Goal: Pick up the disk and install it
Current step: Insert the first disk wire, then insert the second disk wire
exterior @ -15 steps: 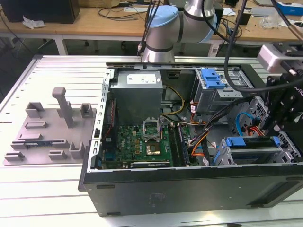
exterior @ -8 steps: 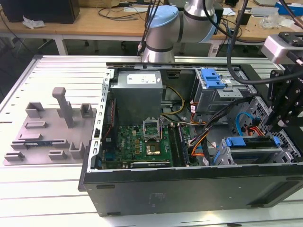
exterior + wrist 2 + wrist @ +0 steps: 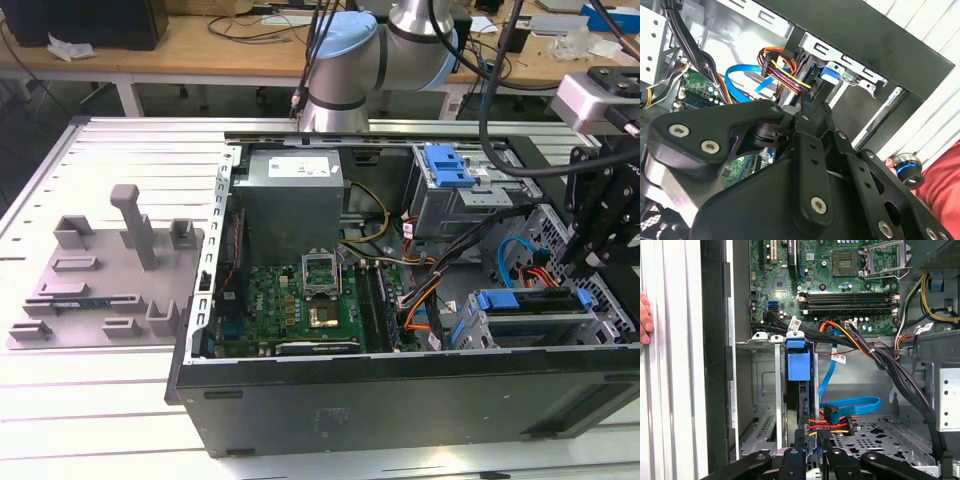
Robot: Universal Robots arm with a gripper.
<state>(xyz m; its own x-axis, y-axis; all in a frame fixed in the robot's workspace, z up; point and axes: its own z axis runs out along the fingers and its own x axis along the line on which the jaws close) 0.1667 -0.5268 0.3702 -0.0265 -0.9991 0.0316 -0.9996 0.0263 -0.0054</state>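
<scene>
1. So, the disk is already standing on edge in the drive cage at the front corner of the open computer case. In the first wrist view its blue carrier sits in the slot next to the metal dividers.
2. The gripper is right at the disk's near end, fingers above its edge. Looks partly open, so I'd say it's not grasping the disk.
3. In the exterior view the arm's black gripper body hangs over that same cage at the view's right.
4. My read: pickup is done and insertion is mostly done. Can't tell if the disk is fully seated.
5. Orange and red cables lie just beside the fingers.
</scene>
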